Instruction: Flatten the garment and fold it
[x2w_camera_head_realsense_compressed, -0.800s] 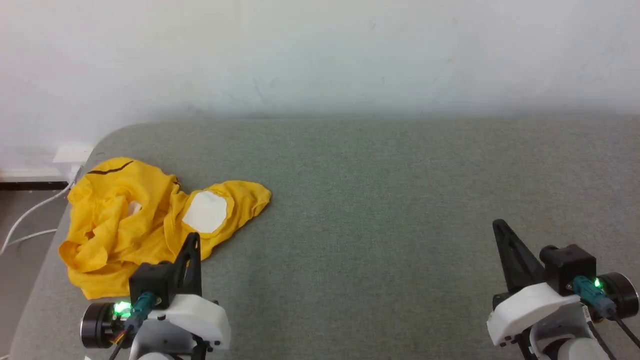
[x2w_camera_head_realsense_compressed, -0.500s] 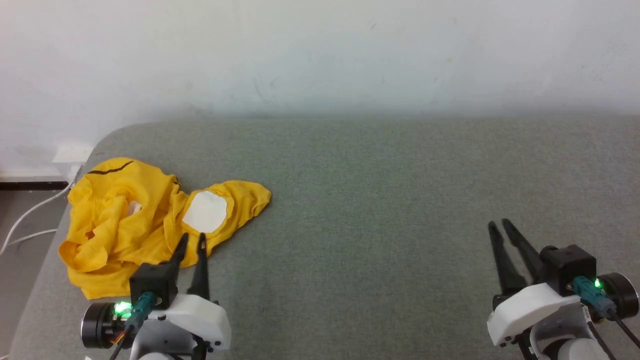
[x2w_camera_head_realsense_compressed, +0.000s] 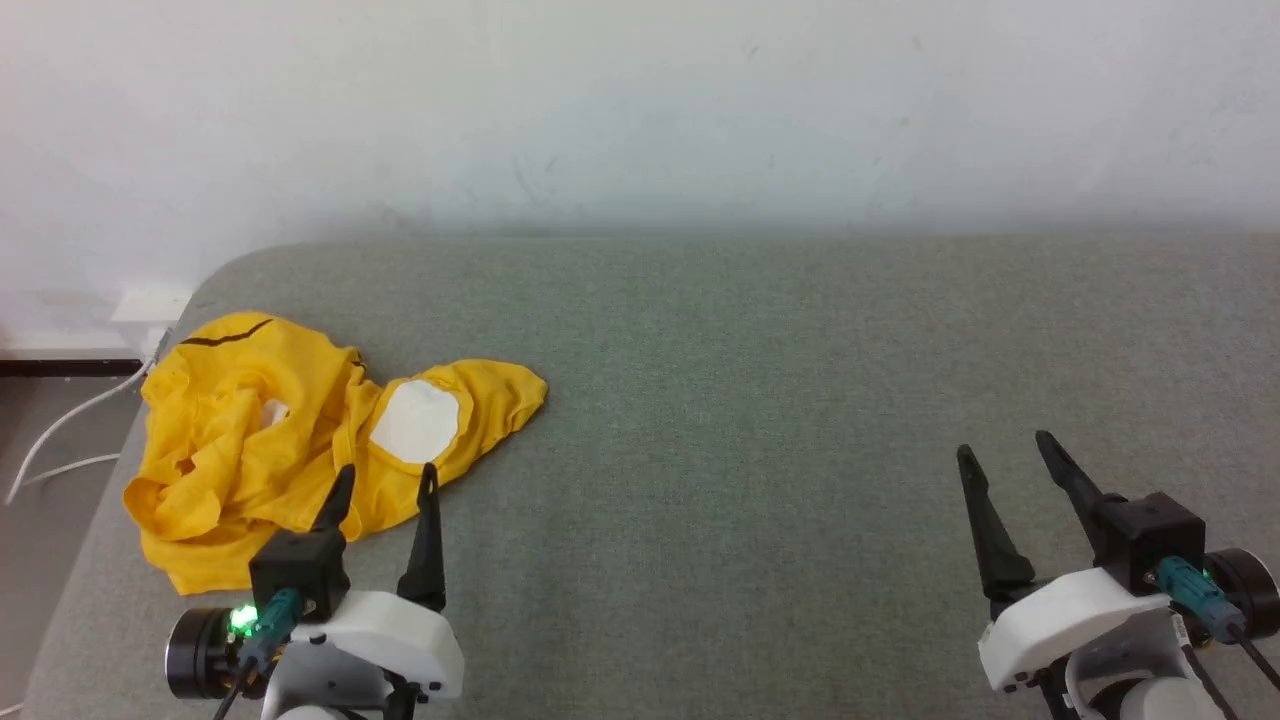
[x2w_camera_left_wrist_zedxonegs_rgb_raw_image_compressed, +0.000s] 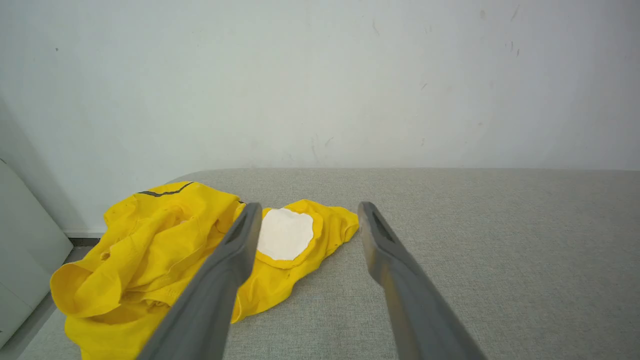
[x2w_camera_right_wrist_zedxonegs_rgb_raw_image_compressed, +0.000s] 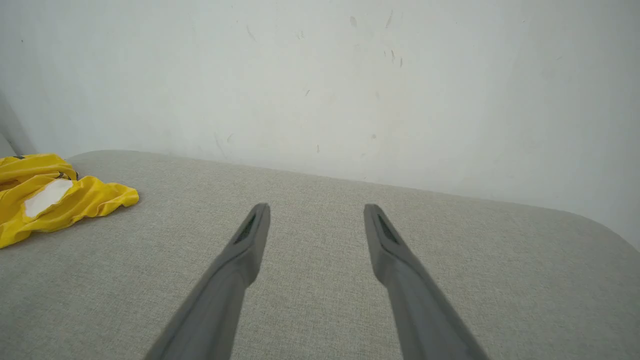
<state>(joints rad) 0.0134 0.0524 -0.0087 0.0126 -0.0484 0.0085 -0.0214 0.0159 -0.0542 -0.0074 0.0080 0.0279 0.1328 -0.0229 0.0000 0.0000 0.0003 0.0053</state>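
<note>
Item under inspection: the garment (x2w_camera_head_realsense_compressed: 250, 440), a bright yellow T-shirt, is found crumpled in a loose heap at the far left end of the grey fabric-covered desk (x2w_camera_head_realsense_compressed: 720, 400), close to its rounded left corner. It is neither flattened nor folded. A rounded white patch (x2w_camera_head_realsense_compressed: 415, 422) is exposed on its right-hand lobe, and a thin black mark (x2w_camera_head_realsense_compressed: 225, 335) is noted along its far edge.

The left tool (x2w_camera_head_realsense_compressed: 387, 470) is found released, with its two dark fingers spread apart and nothing between them. It is positioned at the near right edge of the garment; in the head view its left fingertip overlaps the yellow cloth. Whether cloth is touched cannot be told.

The right tool (x2w_camera_head_realsense_compressed: 1005, 445) is likewise found released and empty, its fingers spread. It is held over bare desk surface, well apart from the garment.

A pale wall (x2w_camera_head_realsense_compressed: 640, 100) is seen behind the desk. A white cable (x2w_camera_head_realsense_compressed: 60, 425) is observed on the floor beyond the desk's left edge.
</note>
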